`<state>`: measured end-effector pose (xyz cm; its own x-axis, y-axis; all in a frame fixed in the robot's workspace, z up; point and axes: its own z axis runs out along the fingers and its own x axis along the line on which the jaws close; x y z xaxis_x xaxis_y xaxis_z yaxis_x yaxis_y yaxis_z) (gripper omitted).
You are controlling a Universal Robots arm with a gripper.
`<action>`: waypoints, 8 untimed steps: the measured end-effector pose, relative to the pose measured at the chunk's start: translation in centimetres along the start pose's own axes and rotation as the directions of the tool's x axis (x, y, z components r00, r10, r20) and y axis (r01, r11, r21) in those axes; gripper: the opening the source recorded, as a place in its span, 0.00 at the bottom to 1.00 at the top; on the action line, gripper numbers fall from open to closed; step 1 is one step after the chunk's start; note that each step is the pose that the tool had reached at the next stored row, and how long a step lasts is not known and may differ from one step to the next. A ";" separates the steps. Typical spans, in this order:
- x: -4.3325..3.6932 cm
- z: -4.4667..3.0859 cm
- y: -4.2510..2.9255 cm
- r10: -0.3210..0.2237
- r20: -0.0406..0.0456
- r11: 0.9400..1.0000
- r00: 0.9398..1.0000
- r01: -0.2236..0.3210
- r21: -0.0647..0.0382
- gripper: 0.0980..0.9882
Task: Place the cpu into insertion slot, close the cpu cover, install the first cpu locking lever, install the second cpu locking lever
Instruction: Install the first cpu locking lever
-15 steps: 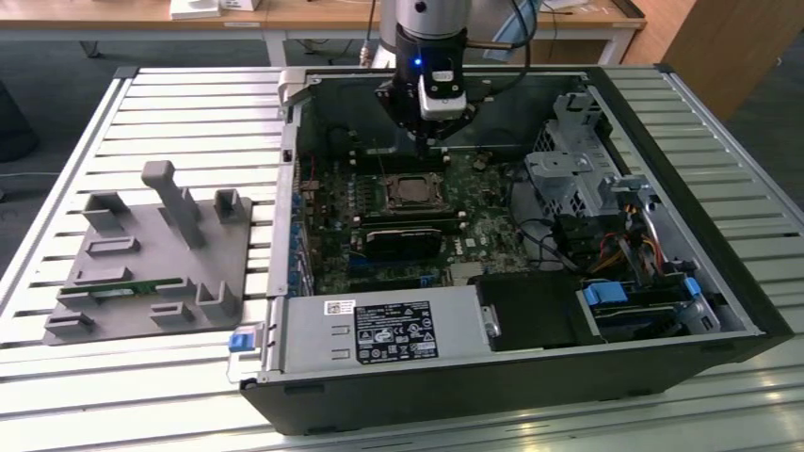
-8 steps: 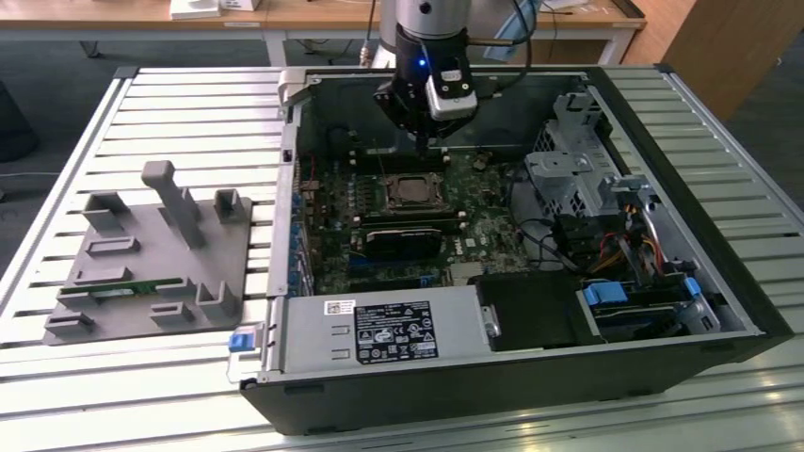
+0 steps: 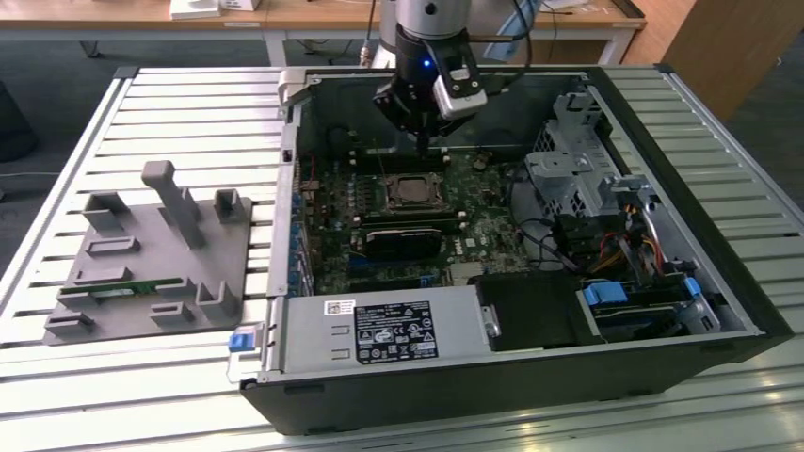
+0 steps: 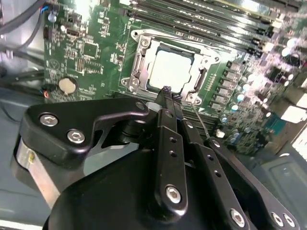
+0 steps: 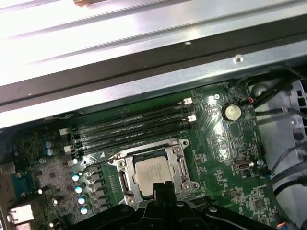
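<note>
In the second wrist view your jaws stand closed and empty, tips just at the edge of the cover [image 4: 207, 61], likely placed to push rather than grip. The chip [image 4: 170, 69] sits in the socket [image 4: 135, 72] with the cover flat over it; judge insertion done.

The cpu [image 4: 170, 67] is a small flat square chip with a shiny grey top. It lies flat in the insertion slot [image 3: 386, 193] on the green board [image 4: 91, 57]. The silver cpu cover [image 4: 138, 61] lies down flat around it, and the chip shows through its square window.
</note>
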<state>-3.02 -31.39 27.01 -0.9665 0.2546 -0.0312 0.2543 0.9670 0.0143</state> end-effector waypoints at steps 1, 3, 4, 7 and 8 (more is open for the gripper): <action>0.00 0.00 0.00 -0.015 0.000 1.000 1.000 0.015 -0.001 0.01; 0.00 0.00 0.00 -0.043 -0.001 0.999 0.999 0.043 -0.001 0.01; 0.00 0.00 0.00 -0.056 -0.001 0.998 0.998 0.056 -0.002 0.01; 0.00 0.00 0.00 -0.097 -0.001 0.995 0.995 0.097 -0.003 0.01; 0.00 0.00 0.00 -0.110 -0.001 0.994 0.994 0.110 -0.004 0.01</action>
<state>-3.02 -31.39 27.01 -0.9888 0.1462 -0.0311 0.1458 0.9892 0.0143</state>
